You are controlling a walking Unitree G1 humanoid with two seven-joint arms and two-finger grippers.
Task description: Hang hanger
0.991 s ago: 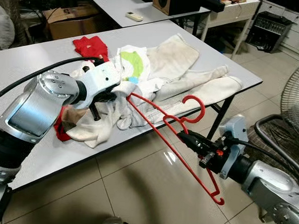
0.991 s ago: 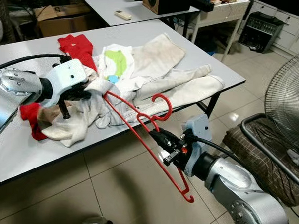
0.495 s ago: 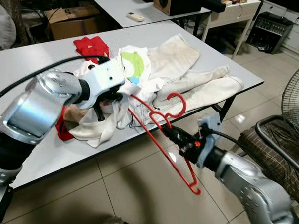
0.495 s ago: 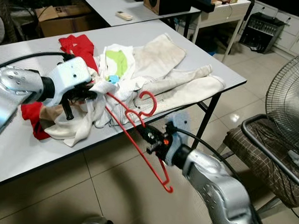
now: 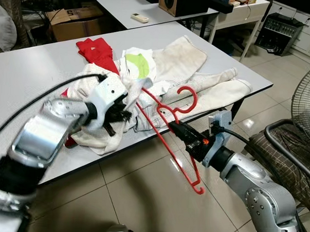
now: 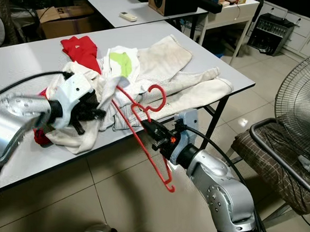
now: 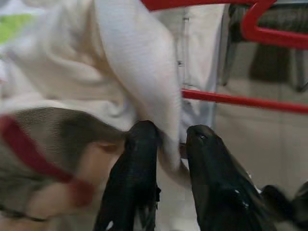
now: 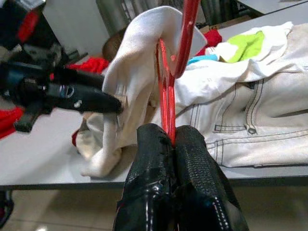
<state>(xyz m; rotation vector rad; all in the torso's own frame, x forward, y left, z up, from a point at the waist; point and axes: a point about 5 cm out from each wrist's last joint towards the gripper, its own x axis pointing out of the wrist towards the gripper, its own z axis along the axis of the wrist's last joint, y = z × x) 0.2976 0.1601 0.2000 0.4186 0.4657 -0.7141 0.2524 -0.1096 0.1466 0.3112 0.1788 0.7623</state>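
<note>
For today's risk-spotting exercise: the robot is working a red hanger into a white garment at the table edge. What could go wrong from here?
1. The right gripper pinches only the thin red plastic hanger; it may twist or slip.
2. The left gripper grips just a fold of the white cloth garment, which could pull free.
3. The hanger's lower end hangs past the grey table and could snag.

Left arm was bent across w/ its left gripper [image 7: 166, 144] pinched on white cloth. Right arm reached fwd, right gripper [image 8: 169, 139] clamped tight on the red hanger [image 5: 167, 119].
</note>
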